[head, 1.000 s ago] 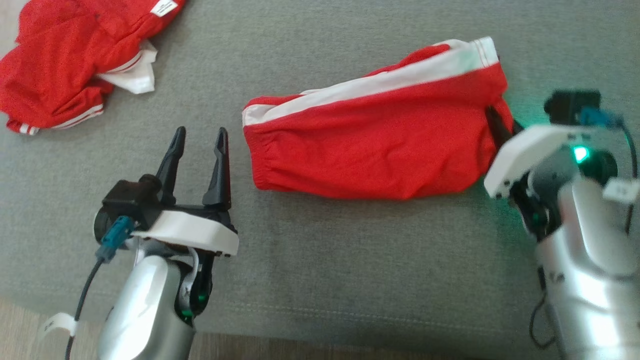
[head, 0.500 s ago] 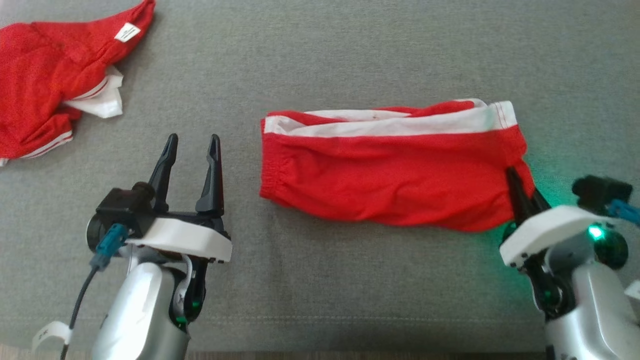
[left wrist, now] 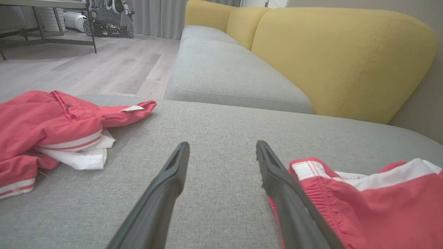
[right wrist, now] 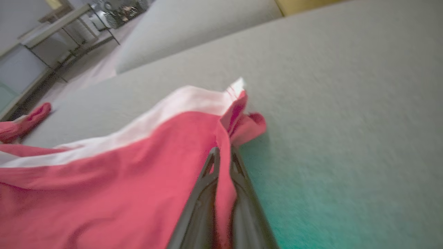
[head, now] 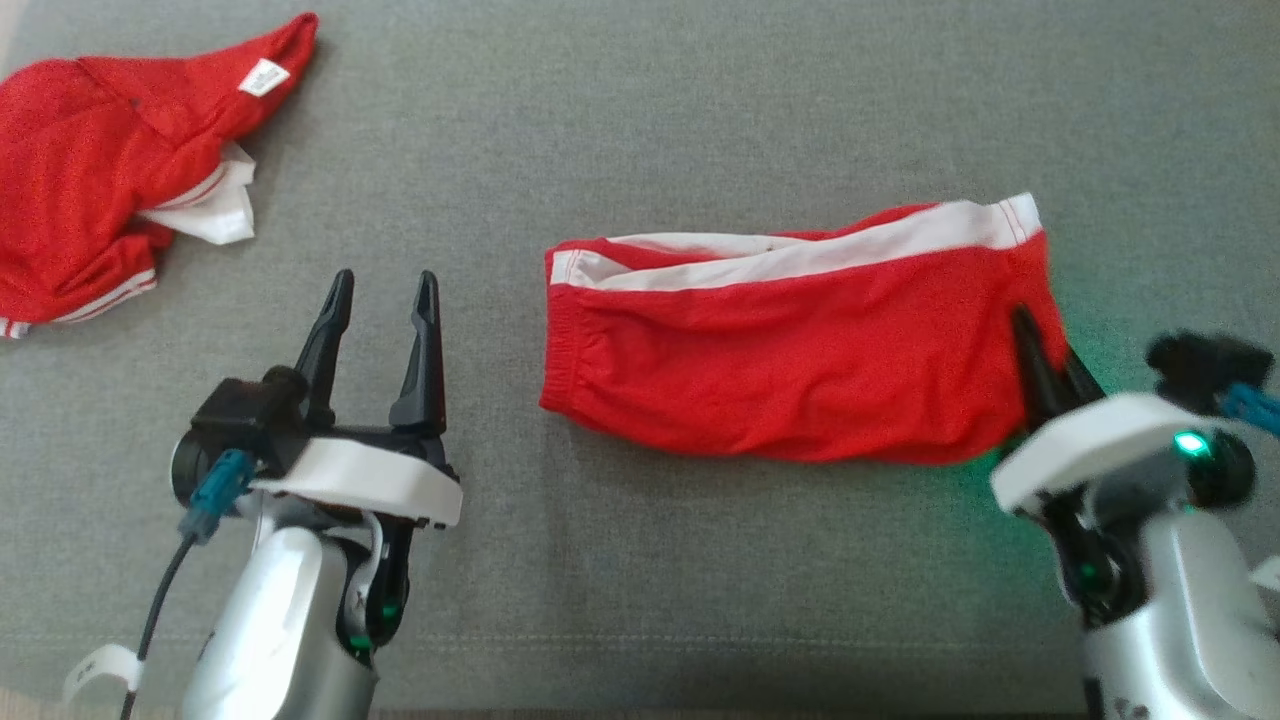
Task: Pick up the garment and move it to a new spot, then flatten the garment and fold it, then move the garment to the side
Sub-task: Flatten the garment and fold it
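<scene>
Currently, the garment (head: 790, 360), a pair of red shorts with a white side stripe, is laid lengthwise on the grey sofa cushion (head: 700, 100), right of centre in the head view. Its elasticated waistband end is turned toward the robot's left and its hemmed leg end toward the robot's right. The right fingers (head: 1032, 365) are closed tightly on the leg end of the garment, near its lower right corner. In the right wrist view, which is blurred, a fold of red fabric is seen pinched between the two dark right fingers (right wrist: 199, 200), and the hem with its white band is raised just beyond the fingertips. A green glow is cast on the cushion beside the right wrist. The left fingers (head: 424, 340) are spread wide and nothing is held between them; they are positioned over bare cushion to the left of the waistband, with a clear gap to it in the head view. In the left wrist view the left fingers (left wrist: 166, 193) are pointed along the cushion, and the waistband is partly covered by the right-hand finger. A second red garment (head: 100, 200), crumpled, with white trim and a small white label, is located at the far left of the cushion, well apart from both sets of fingers. A yellow backrest (left wrist: 346, 58) and a wooden floor (left wrist: 86, 65) are visible beyond the cushion.
</scene>
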Robot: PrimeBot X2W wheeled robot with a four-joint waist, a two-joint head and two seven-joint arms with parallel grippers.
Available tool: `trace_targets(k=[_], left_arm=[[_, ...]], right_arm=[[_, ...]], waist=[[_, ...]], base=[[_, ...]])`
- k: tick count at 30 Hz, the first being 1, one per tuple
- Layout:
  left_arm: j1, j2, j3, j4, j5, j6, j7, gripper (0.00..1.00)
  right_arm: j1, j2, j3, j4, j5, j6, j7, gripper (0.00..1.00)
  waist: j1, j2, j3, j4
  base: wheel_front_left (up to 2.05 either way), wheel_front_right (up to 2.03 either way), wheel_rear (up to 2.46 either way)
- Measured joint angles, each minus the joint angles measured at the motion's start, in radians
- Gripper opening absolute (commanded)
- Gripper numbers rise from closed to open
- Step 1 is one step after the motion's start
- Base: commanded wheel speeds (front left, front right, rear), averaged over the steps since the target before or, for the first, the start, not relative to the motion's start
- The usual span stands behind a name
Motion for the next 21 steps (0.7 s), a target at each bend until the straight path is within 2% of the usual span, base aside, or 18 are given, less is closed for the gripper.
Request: trace_targets(k=[6, 10, 16, 21], left_arm=[[0.026, -0.001, -0.002, 0.009, 0.000, 0.000, 0.000, 1.00], [0.033, -0.005, -0.012, 0.018, 0.000, 0.000, 0.000, 1.00], [0.036, -0.010, -0.022, 0.025, -0.002, -0.008, 0.000, 1.00], [0.038, -0.012, -0.027, 0.026, -0.002, -0.008, 0.000, 1.00]], right_arm=[[-0.044, -0.001, 0.170, -0.150, 0.007, 0.000, 0.053, 0.00], [-0.055, -0.002, 0.293, -0.162, 0.051, 0.000, 0.080, 0.00], [-0.088, -0.007, 0.484, -0.068, 0.174, 0.000, 0.046, 0.00], [-0.136, -0.009, 0.578, 0.061, 0.257, 0.000, -0.029, 0.00]], waist=[[0.0000, 0.0000, -0.041, 0.012], [0.0000, 0.0000, -0.064, 0.031], [0.0000, 0.0000, -0.083, 0.072], [0.0000, 0.0000, -0.078, 0.098]], base=[[0.00, 0.00, 0.00], [0.00, 0.00, 0.00], [0.00, 0.00, 0.00], [0.00, 0.00, 0.00]])
